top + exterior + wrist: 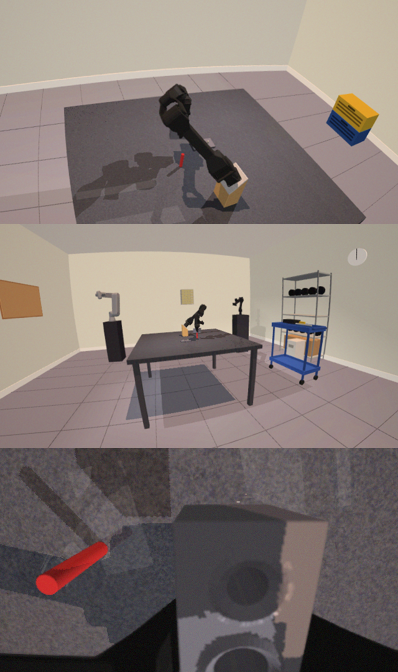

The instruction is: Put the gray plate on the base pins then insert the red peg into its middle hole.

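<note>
My gripper (197,328) (225,604) is shut on the gray plate (227,543). The plate runs between the fingers in the wrist view, its holes facing the camera, and is held above the table. In the top view the arm hides most of the gripper. The red peg (181,160) (197,335) (75,567) stands upright on the table, to the left of the plate in the wrist view. The flat gray base (212,144) (186,341) lies on the table, partly behind the arm in the top view; its small pins point up.
The arm is mounted on a wooden block (228,197) (185,331) on the dark table (280,174) (161,350). The forearm passes over the table beside the base in the top view. A blue cart (298,364) and a metal shelf (306,296) stand away from the table.
</note>
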`<state>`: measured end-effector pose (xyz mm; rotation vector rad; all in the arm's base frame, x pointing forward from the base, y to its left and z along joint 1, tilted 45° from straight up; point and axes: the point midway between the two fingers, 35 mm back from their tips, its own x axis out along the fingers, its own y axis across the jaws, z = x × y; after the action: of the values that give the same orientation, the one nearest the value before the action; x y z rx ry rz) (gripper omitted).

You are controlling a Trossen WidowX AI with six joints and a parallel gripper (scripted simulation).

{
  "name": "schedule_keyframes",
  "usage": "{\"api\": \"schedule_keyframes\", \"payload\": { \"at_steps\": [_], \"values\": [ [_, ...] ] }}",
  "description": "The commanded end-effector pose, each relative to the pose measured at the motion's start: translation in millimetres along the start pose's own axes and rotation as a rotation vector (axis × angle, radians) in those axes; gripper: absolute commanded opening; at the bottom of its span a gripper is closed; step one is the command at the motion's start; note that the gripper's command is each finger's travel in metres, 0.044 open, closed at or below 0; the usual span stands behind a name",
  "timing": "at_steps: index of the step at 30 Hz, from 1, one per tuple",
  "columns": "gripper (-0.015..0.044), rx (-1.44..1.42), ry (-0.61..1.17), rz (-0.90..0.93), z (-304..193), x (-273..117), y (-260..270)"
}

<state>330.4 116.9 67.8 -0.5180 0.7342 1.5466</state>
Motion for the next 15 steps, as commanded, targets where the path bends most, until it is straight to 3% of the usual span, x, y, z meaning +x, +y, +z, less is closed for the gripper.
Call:
{"api": "schedule_keyframes", "payload": {
  "at_steps": [1,15],
  "values": [
    [0.0,-0.01,0.003,-0.01,1.0,-14.8,0.1],
    [0.0,-0.018,-0.001,-0.01,-4.9,-37.7,2.9]
  ]
}}
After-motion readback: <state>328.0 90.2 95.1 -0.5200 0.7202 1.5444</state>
